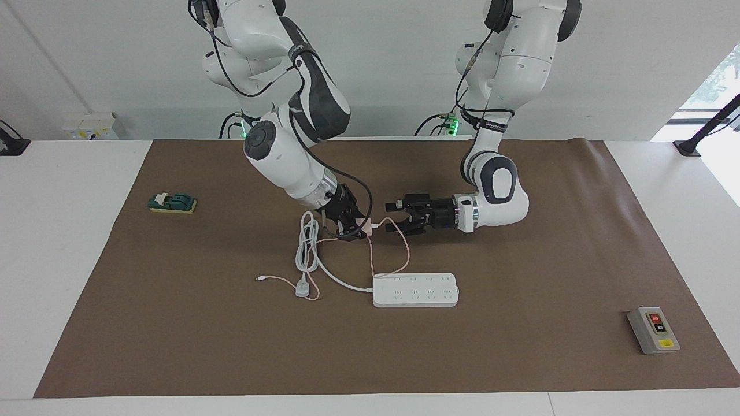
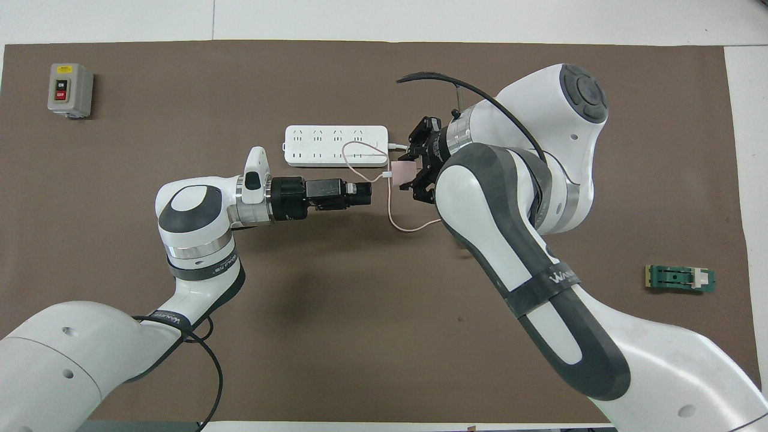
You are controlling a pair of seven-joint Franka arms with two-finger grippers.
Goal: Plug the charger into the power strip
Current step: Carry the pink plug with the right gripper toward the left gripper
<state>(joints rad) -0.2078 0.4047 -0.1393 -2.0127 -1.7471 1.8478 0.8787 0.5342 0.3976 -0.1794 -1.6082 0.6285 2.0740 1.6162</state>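
The pale pink charger (image 1: 367,225) is held up in the air in my right gripper (image 1: 359,230), which is shut on it, over the mat a little nearer to the robots than the power strip (image 1: 416,289). In the overhead view the charger (image 2: 401,170) sits at the right gripper's (image 2: 413,174) tips, beside the strip's (image 2: 336,146) cord end. Its thin pink cable (image 1: 404,248) loops down across the strip and trails to a small connector (image 1: 260,279). My left gripper (image 1: 394,216) lies level, open, pointing at the charger a short gap away; it also shows in the overhead view (image 2: 365,191).
The strip's thick white cord (image 1: 306,242) is coiled toward the right arm's end, with its white plug (image 1: 302,289) on the mat. A grey box with red and black buttons (image 1: 653,329) lies toward the left arm's end. A green and yellow block (image 1: 172,202) lies toward the right arm's end.
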